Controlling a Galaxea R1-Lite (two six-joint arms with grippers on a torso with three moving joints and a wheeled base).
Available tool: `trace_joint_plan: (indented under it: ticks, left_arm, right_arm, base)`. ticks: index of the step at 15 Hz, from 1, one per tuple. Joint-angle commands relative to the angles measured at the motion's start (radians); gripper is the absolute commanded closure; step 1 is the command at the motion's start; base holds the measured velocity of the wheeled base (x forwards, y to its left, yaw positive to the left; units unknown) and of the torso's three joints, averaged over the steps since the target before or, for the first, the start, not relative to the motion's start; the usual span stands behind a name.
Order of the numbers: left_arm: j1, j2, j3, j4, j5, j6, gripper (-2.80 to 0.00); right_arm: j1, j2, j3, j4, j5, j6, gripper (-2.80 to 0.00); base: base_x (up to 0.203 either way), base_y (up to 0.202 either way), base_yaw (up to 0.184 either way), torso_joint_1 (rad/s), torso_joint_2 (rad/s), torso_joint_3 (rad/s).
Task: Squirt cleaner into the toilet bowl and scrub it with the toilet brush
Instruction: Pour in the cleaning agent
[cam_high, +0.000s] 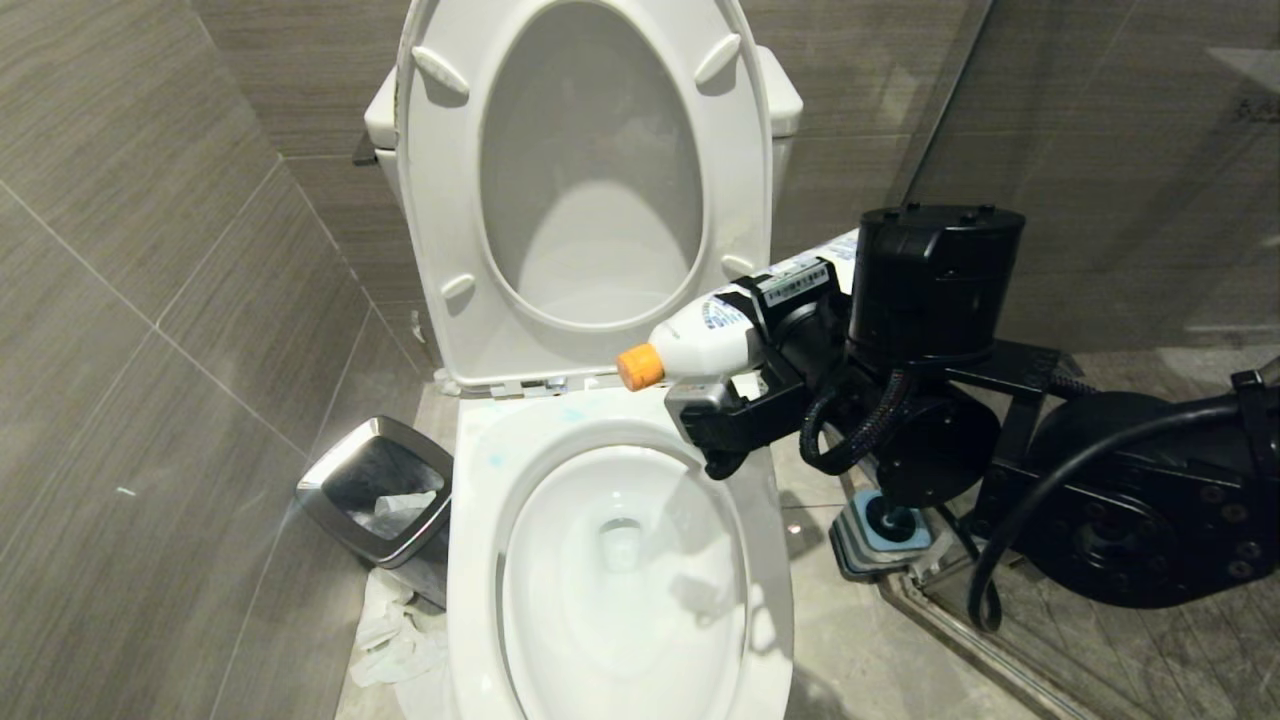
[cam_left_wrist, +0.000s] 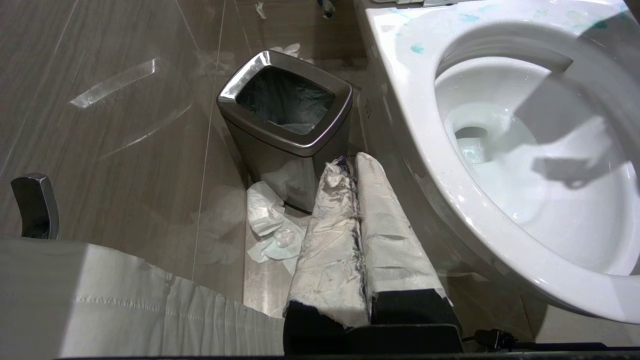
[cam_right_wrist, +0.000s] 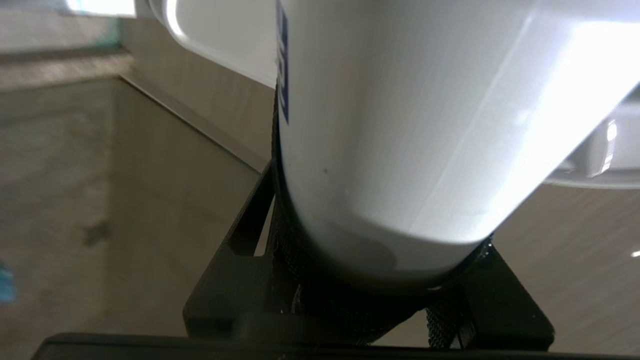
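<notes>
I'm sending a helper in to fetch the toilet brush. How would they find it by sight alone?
Start at the white toilet bowl and look to its right side, on the floor by the glass partition. There stands a squarish grey holder with a blue top, the toilet brush upright in it. The steel-rimmed bin stands on the bowl's other side.

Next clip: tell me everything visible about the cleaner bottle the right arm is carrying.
The cleaner bottle is glossy white plastic with blue print on a label and an orange cap at its narrow neck. It lies nearly level, cap slightly down, pointing toward the robot's left, above the back right rim of the toilet bowl. The right gripper clamps its body between black jaws; nothing else touches it. No liquid shows leaving the cap.
</notes>
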Motion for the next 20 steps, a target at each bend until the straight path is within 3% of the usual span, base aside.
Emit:
trace_joint_plan:
  ticks: [1, 8, 20]
  left_arm:
    - [-0.001, 0.001, 0.000, 0.000, 0.001, 0.000, 0.00]
    - [-0.001, 0.001, 0.000, 0.000, 0.001, 0.000, 0.00]
    - [0.000, 0.001, 0.000, 0.000, 0.001, 0.000, 0.00]
  right_arm:
    - [0.002, 0.006, -0.020, -0.004, -0.003, -0.088, 0.00]
    - [0.004, 0.018, -0.038, -0.005, -0.003, -0.205, 0.00]
    - [0.020, 0.021, -0.051, -0.005, -0.003, -0.262, 0.00]
  base:
    - [0.000, 0.000, 0.000, 0.000, 0.00, 0.000]
    - [0.000, 0.000, 0.000, 0.000, 0.00, 0.000]
    - [0.000, 0.000, 0.000, 0.000, 0.00, 0.000]
